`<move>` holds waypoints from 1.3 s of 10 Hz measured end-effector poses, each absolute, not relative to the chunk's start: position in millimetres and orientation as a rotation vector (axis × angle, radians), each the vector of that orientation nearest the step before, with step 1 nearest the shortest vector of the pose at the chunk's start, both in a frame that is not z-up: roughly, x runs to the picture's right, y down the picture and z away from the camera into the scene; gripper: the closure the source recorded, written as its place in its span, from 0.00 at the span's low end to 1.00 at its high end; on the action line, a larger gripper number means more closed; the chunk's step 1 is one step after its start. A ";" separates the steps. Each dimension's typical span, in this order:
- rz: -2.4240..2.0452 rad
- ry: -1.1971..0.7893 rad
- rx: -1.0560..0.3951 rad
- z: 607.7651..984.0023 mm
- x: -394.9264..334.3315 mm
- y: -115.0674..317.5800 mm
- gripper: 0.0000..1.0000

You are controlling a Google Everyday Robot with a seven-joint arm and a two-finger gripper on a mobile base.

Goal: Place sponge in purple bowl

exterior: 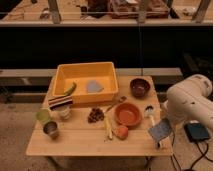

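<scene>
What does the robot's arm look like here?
A bulky white arm with rounded, smooth shell segments and small dark specks. Its gripper, at the corner of the table nearest the arm, is mostly hidden behind the sponge.

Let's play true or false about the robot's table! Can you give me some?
1. The sponge is in the purple bowl. False: the gripper, shut on it, holds it over the front right corner of the table.
2. The purple bowl sits right of the yellow bin. True.
3. The orange bowl is smaller than the purple bowl. False: it is bigger.
4. A grey-blue flat piece lies inside the yellow bin. True.
</scene>
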State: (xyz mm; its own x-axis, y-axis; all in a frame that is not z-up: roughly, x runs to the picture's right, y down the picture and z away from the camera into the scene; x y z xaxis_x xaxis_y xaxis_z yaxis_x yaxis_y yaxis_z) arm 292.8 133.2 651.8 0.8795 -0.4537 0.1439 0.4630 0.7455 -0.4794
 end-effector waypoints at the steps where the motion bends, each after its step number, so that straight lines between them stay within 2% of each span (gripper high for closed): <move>1: -0.479 -0.011 -0.519 656.1 295.6 124.1 1.00; 8: -0.247 -0.038 -0.416 731.0 309.8 -4.5 1.00; 13: -0.045 0.011 -0.315 778.5 310.1 -44.9 1.00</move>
